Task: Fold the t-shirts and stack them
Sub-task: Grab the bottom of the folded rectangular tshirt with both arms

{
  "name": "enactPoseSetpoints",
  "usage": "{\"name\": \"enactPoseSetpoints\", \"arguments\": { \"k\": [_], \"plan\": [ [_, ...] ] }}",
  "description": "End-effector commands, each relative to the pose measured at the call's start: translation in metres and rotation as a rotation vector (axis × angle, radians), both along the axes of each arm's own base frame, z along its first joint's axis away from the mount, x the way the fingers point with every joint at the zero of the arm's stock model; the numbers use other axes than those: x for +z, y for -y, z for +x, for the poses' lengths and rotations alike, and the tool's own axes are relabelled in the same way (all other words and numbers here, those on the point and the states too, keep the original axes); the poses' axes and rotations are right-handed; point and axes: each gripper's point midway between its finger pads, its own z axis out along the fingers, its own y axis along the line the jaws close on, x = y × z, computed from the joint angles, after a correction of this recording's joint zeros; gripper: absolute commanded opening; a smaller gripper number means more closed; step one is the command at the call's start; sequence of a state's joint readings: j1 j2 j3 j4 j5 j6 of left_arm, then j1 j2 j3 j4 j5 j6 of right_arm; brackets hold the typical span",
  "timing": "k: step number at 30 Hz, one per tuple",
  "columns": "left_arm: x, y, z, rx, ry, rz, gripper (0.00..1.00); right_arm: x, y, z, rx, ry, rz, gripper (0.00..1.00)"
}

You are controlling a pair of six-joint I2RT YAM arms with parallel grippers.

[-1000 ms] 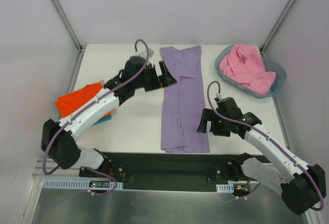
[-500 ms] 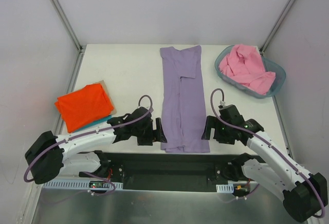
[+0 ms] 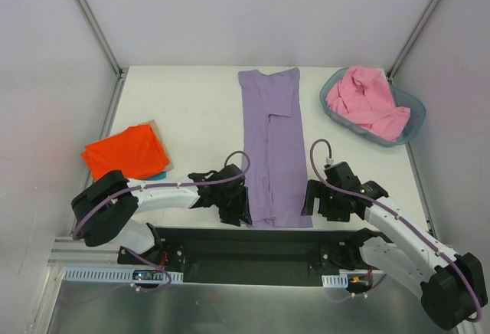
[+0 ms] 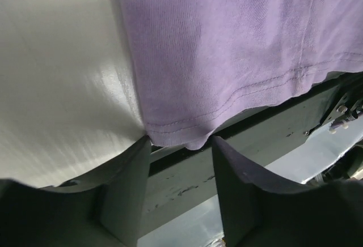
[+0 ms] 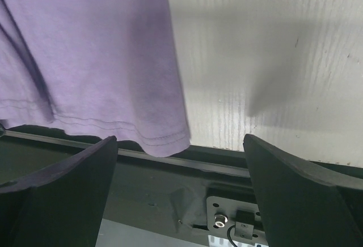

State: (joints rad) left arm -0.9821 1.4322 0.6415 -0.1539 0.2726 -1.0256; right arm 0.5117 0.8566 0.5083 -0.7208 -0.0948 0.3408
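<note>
Now, basket (image 3: pixel 414 114): grey-blue plastic, far right corner of the table (image 3: pixel 191 112).
Basket contents: pink t-shirt (image 3: pixel 364 100), crumpled, heaped above the rim.
Lavender t-shirt (image 3: pixel 272 150): flat on the table centre, folded lengthwise into a long narrow strip running from the far edge to the near edge. One sleeve is folded in over the far part. The near hem just overhangs the near edge.
Left stack: orange-red t-shirt (image 3: pixel 125 158), folded, at the left of the table. It lies on the teal t-shirt (image 3: pixel 158 175), of which only a sliver shows at its near right side.
Left gripper (image 3: pixel 239 211): low at the near left corner of the lavender strip. Jaws stand moderately apart. In the left wrist view the hem corner sits in the gap between the fingers (image 4: pixel 127 184), with the left fingertip just at the cloth edge. Nothing is clamped.
Right gripper (image 3: pixel 310 198): low at the near right corner of the same strip. Jaws stand wide apart. In the right wrist view the hem corner lies between the fingers (image 5: pixel 295 179), touching neither. It holds nothing.
Spacing: the two grippers flank the near hem, one at each corner. Both are well apart from the basket and from the left stack.
</note>
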Motion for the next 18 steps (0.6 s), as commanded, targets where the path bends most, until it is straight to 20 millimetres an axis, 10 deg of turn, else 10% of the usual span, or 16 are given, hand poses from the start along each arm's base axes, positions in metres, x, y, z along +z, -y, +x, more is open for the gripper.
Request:
{"name": "enactPoseSetpoints", "arguments": {
  "k": [1,7,14,18],
  "plan": [
    [0.007,0.015,0.0,-0.046,0.0,-0.033,0.36,-0.008,-0.003,-0.006,-0.012,-0.031,0.028,0.97],
    [0.002,0.019,-0.004,-0.077,-0.021,-0.023,0.0,-0.017,-0.005,-0.02,-0.003,-0.09,0.049,0.97],
    [-0.008,0.006,-0.014,-0.056,-0.058,0.005,0.0,-0.026,-0.014,-0.031,0.008,-0.136,0.108,0.99],
    [-0.008,0.004,-0.015,-0.049,-0.062,0.007,0.0,-0.029,-0.024,-0.027,0.008,-0.151,0.151,0.78]
  ]
}}
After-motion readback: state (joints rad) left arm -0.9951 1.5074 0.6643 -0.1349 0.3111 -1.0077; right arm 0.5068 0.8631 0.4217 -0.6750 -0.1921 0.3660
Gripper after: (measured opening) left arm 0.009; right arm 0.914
